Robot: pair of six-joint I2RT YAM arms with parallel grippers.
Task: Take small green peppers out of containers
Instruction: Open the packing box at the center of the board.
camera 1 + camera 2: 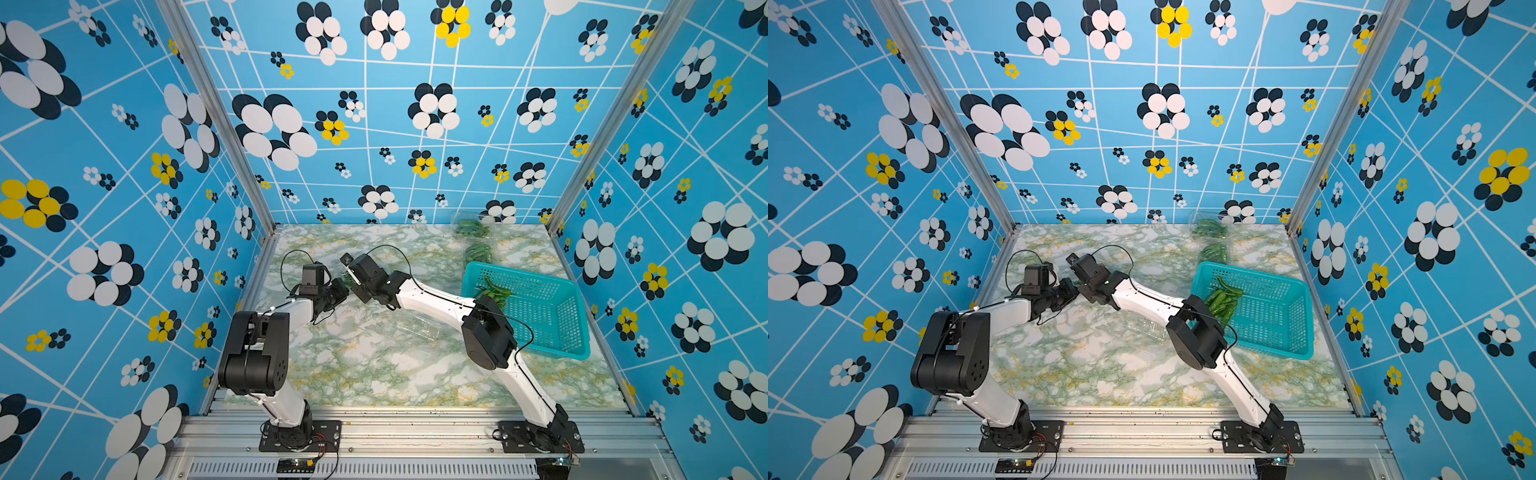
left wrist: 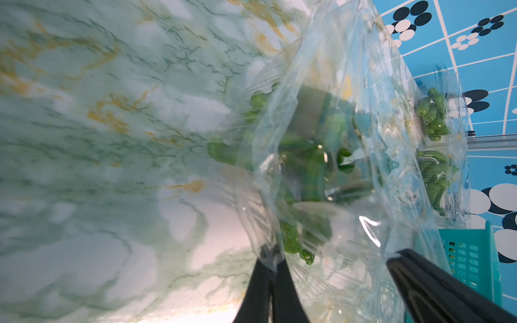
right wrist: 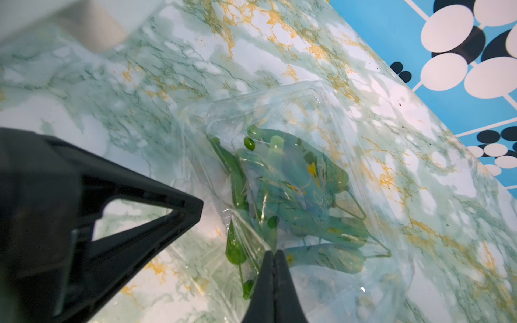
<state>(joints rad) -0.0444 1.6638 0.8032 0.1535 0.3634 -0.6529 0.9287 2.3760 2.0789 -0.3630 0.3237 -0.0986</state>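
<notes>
clear container of peppers pinched by left gripper and right gripper, teal basket near

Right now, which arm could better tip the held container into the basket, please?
Probably right: left gripper and right gripper both pinch the container, but the basket sits beside the right arm.

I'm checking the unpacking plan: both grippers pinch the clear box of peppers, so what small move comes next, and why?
The left gripper and right gripper are each shut on a thin edge of the same clear box, with the peppers still inside. So probably ease them apart to peel it open.
</notes>
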